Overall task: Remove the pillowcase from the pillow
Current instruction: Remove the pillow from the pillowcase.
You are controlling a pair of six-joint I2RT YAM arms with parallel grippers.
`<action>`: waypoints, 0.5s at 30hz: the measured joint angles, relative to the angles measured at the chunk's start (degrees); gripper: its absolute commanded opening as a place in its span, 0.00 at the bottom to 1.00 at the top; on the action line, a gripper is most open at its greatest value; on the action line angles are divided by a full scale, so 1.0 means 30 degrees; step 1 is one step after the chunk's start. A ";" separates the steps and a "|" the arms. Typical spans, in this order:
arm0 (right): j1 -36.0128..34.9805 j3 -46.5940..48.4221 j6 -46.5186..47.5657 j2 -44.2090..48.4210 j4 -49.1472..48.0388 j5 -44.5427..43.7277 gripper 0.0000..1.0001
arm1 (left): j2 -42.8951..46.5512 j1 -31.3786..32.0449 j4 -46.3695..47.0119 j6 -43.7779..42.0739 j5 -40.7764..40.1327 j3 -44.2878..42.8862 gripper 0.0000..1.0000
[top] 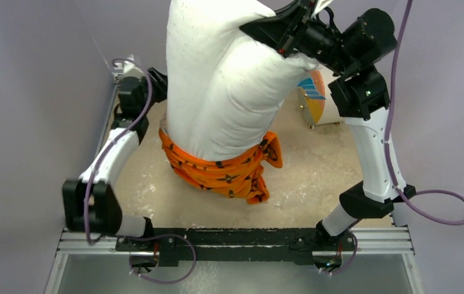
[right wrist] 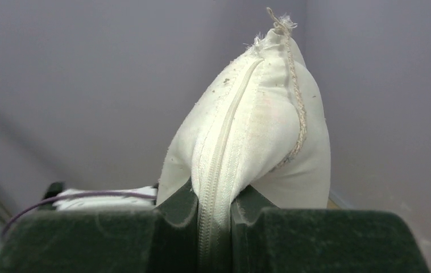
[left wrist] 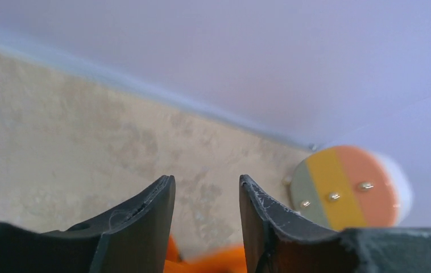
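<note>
Pillow [top: 223, 79] upright, long axis vertical, top corner tight between right fingers [right wrist: 174, 230]; left fingers [left wrist: 145, 227] apart.

White-shelled arms [top: 373, 153] w/ blk joints, purple cables [top: 86, 205] (loosely looped), scuffed matte blk fingers [left wrist: 145, 230].

Top cam looks steeply down from behind the arm bases [top: 139, 228], whole table [top: 315, 184] in frame. Left wrist cam sits well above the tabletop, looking across it toward the back wall [left wrist: 247, 51]; both catch the striped disc [left wrist: 344, 187]. Right wrist cam's right up against the pillow [right wrist: 258, 125] seam.
</note>
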State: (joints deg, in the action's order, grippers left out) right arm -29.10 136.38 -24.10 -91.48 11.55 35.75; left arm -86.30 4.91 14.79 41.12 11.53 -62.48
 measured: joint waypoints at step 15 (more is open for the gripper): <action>-0.0015 -0.0532 -0.1399 -0.3993 0.2812 -1.6094 0.00 | 1.6334 0.0889 -0.0379 -0.1960 0.6666 0.3869 0.53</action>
State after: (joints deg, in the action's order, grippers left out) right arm -29.15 134.78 -28.29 -103.46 19.99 -12.53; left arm -37.30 7.57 13.65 35.24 31.53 -50.87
